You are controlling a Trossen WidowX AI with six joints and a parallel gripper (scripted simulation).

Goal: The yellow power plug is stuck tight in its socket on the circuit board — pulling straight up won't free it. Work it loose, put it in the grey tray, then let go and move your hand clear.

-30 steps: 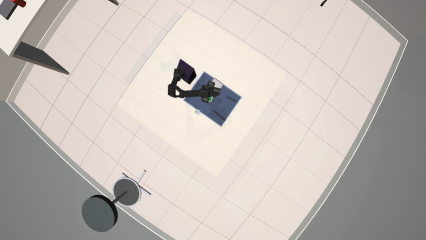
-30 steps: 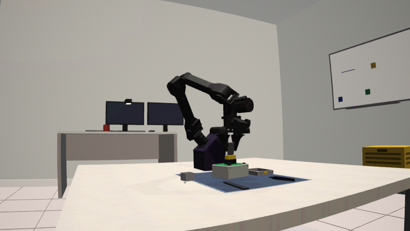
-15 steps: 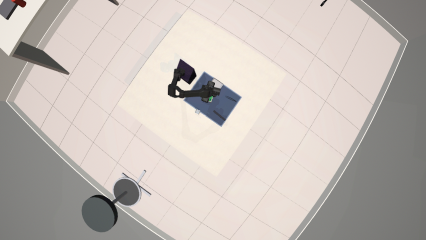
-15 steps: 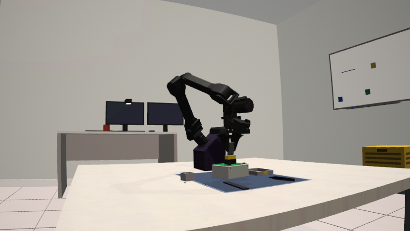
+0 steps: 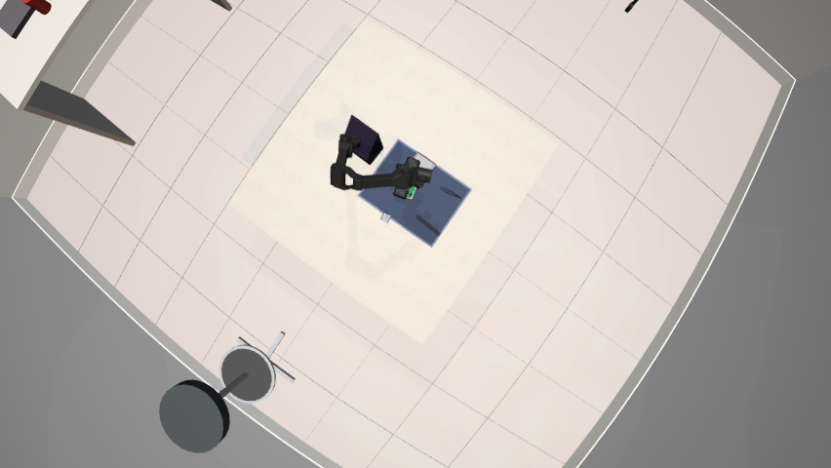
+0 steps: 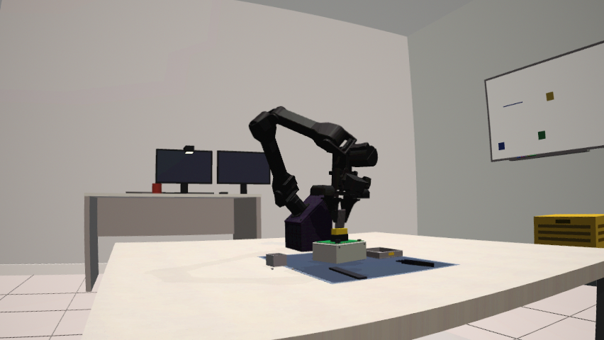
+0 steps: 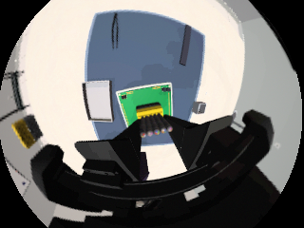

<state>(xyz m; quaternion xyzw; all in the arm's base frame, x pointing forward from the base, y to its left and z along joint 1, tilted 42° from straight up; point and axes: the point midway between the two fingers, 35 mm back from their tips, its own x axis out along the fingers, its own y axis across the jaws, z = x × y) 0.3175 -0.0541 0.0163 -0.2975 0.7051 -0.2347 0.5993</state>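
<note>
Holds the wire bundle (image 6: 341, 217) (image 7: 156, 126) of the yellow power plug (image 6: 339, 231) (image 7: 149, 112) in the narrowed gripper (image 5: 409, 175) (image 6: 340, 219) (image 7: 152, 120), above the circuit board (image 5: 412, 191) (image 6: 322, 241) (image 7: 164, 98), well inside all edges of the worktop (image 5: 464, 87) (image 6: 190, 304) (image 7: 228, 57). Shows, in the top view, the grey tray (image 5: 426, 160) (image 6: 377, 256) (image 7: 99, 101) toward the worktop's upper-right edge from the board, with a strip of blue mat (image 5: 445, 203) (image 6: 304, 265) (image 7: 147, 52) between in the wrist view.

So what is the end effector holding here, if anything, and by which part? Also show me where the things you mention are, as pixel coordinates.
The yellow plug (image 6: 339, 231) (image 7: 150, 113), seemingly by its wires (image 6: 341, 217) (image 7: 156, 126), just above the yellow body; the exact contact is hard to make out.
</note>
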